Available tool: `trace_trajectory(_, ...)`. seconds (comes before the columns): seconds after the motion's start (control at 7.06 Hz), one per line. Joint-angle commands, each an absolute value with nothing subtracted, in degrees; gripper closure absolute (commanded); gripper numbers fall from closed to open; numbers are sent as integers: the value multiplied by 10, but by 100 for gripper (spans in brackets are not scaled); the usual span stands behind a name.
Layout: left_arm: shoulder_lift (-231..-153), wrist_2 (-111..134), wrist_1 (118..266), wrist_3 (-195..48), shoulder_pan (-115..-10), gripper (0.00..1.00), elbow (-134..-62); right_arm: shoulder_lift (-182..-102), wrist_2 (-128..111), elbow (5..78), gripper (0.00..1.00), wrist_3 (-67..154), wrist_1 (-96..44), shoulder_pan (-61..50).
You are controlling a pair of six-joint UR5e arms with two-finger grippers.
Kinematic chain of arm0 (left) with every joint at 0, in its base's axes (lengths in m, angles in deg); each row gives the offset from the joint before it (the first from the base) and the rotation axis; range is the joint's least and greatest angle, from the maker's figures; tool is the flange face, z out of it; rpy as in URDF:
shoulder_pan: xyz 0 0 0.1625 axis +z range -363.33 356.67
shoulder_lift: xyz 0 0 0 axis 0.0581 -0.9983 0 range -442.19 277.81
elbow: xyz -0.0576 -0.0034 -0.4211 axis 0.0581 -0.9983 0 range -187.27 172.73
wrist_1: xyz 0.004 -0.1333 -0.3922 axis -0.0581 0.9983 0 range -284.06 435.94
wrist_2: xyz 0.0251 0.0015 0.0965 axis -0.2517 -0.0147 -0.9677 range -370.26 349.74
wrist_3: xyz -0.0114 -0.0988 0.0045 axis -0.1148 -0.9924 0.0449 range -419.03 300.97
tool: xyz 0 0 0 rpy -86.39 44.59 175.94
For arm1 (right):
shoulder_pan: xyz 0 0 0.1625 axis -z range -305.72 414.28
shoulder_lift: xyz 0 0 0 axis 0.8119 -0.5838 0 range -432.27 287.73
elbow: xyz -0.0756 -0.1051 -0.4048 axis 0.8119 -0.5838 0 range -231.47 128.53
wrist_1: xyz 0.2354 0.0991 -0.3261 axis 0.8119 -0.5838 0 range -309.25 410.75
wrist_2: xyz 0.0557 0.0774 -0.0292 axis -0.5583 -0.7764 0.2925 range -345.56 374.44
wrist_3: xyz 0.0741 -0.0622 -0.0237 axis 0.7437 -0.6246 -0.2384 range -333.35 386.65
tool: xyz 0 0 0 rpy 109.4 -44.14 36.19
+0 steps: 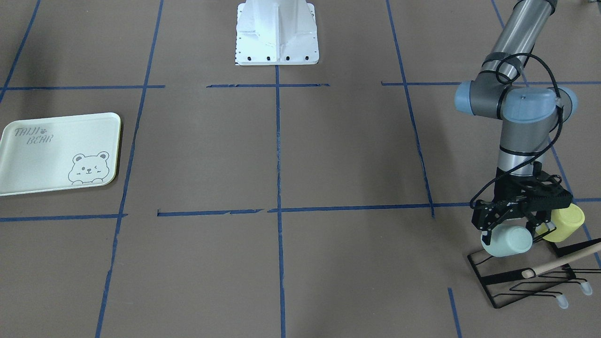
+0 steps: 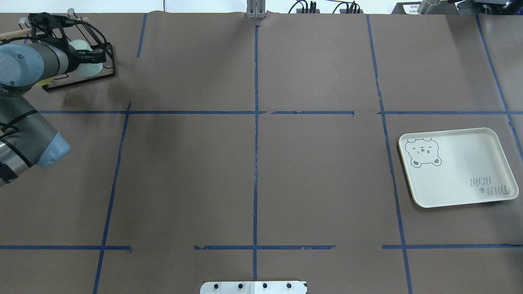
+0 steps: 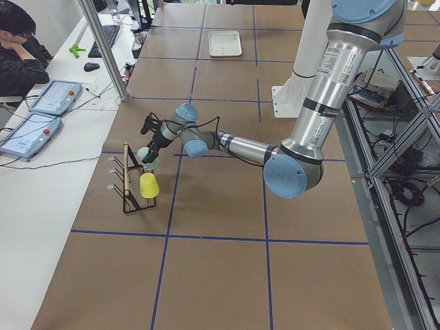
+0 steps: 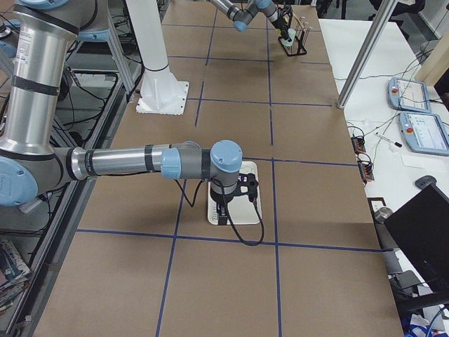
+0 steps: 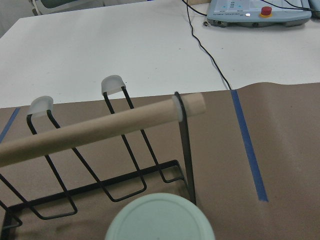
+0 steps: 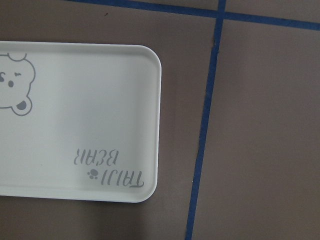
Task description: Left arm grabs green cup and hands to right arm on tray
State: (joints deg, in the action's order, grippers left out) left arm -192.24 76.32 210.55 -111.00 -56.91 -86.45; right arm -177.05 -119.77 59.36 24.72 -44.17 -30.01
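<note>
The green cup (image 1: 509,241) is pale mint and sits tilted on a black wire rack (image 1: 488,281) at the table's corner. My left gripper (image 1: 511,232) straddles it, with a finger against each side, and is open. In the left wrist view only the cup's round base (image 5: 160,220) shows, not the fingers. The tray (image 1: 47,155) with the bear drawing lies flat and bare on the other side of the table. My right gripper (image 4: 247,188) hovers over the tray (image 6: 75,125). That gripper is open.
A yellow-green cup (image 1: 566,223) sits on the same rack beside the mint one. A wooden dowel (image 5: 100,132) runs along the rack's top, with white-capped prongs (image 5: 112,85) beyond it. The white robot base (image 1: 277,33) stands at mid-table. Blue tape lines grid the brown table.
</note>
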Motion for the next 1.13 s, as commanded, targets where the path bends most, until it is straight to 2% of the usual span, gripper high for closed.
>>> trace_trajectory(0.0,-1921,763,2105,-1110,-570,0,-865,-1770,-1198,594,0,247,-442,-299)
trace_trajectory(0.14,-1921,763,2105,-1110,-571,0,-864,-1770,-1198,594,0,247,-442,-299)
trace_trajectory(0.28,-1922,763,2105,-1110,-571,5,-864,-1770,-1198,594,0,247,-442,-299)
trace_trajectory(0.57,-1922,763,2105,-1111,-578,36,-865,-1770,-1198,594,0,247,-442,-299)
trace_trajectory(0.85,-1922,764,2105,-1093,-588,55,-867,-1769,-1198,594,0,247,-442,-299)
trace_trajectory(0.99,-1923,766,2105,-1088,-596,59,-872,-1769,-1198,594,0,247,-442,-299)
